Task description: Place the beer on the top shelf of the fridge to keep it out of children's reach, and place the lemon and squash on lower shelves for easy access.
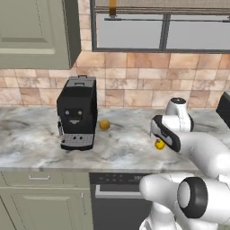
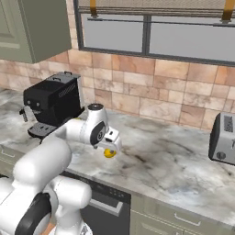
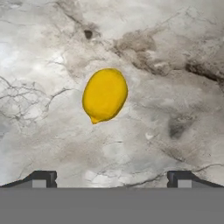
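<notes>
You are looking at a marble counter (image 1: pixel 27 134) under a tiled wall. The gripper (image 3: pixel 111 177) is hanging above the lemon (image 3: pixel 105 95), and its jaws are standing wide open with nothing between them; the two fingertips (image 3: pixel 43 178) are showing well apart at the bottom of the hand view, clear of the fruit. The lemon is lying bare on the counter, its pointed end turned toward the lower left of the hand view, with marble veining all around it.

From the left base view you are seeing the lemon (image 1: pixel 159 144) partly hidden behind the arm's wrist, near the front half of the counter. From the right base view it (image 2: pixel 109 153) is showing just below the hand (image 2: pixel 111 140).

The squash (image 1: pixel 104 125) is sitting on the counter just beside the black coffee machine (image 1: pixel 77 112), to its right, well apart from the lemon. A toaster (image 2: pixel 222 138) is standing at the right end of the counter. A dishwasher front (image 1: pixel 114 191) is sitting below the counter edge, beside pale green cabinet doors (image 1: pixel 40 206).
</notes>
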{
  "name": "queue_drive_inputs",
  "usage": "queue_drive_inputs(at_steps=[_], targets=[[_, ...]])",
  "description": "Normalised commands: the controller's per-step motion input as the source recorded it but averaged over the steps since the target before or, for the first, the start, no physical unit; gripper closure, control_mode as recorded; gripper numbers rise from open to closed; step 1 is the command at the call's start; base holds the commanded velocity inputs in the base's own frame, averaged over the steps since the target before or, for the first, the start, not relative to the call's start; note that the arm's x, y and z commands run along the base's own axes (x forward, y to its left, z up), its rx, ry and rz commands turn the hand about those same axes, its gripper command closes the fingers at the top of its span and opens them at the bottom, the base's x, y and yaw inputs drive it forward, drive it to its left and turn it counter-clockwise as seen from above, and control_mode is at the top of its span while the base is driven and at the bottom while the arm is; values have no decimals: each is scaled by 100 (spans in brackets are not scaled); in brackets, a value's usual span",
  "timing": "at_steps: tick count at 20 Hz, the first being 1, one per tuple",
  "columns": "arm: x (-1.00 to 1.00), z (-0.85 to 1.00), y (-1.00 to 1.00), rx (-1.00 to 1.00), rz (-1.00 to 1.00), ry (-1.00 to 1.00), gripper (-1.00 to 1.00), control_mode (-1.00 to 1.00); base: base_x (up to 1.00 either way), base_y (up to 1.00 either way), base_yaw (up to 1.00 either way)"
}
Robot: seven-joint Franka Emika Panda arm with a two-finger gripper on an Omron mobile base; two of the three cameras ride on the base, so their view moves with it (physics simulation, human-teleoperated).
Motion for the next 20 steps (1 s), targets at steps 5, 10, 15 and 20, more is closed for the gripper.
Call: queue_drive_inputs(at_steps=[5,10,15,20], targets=[[26,-28,0,0,0,0,-100,-100,0,0,0],[26,-25,0,0,0,0,-100,-100,0,0,0],[27,-23,0,0,0,0,-100,-100,0,0,0],[26,-25,0,0,0,0,-100,-100,0,0,0]])
